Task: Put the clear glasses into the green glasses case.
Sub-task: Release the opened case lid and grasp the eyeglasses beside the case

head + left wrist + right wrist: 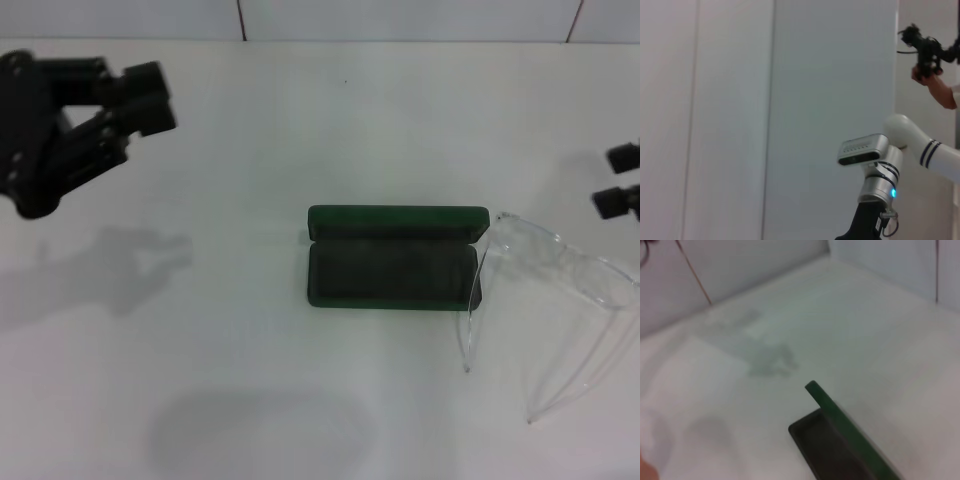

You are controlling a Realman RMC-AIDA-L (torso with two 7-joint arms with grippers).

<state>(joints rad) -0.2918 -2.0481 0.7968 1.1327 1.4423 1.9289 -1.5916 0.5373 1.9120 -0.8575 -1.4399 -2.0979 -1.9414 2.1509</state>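
Observation:
The green glasses case [392, 258] lies open in the middle of the table, lid raised at its far side and dark interior facing up. One of its corners [840, 415] also shows in the right wrist view. The clear glasses [560, 262] lie just right of the case, arms pointing toward the table's front, one arm touching the case's right end. My right gripper [622, 178] is open at the right edge, just beyond the glasses and holding nothing. My left gripper [148, 98] hangs shut and empty at the far left, well away from the case.
The white table [250, 380] runs back to a pale wall [400, 18]. The left wrist view faces a wall, with a silver-and-white robot joint [875, 165] and a person's hand holding a black device [927, 55] in its corner.

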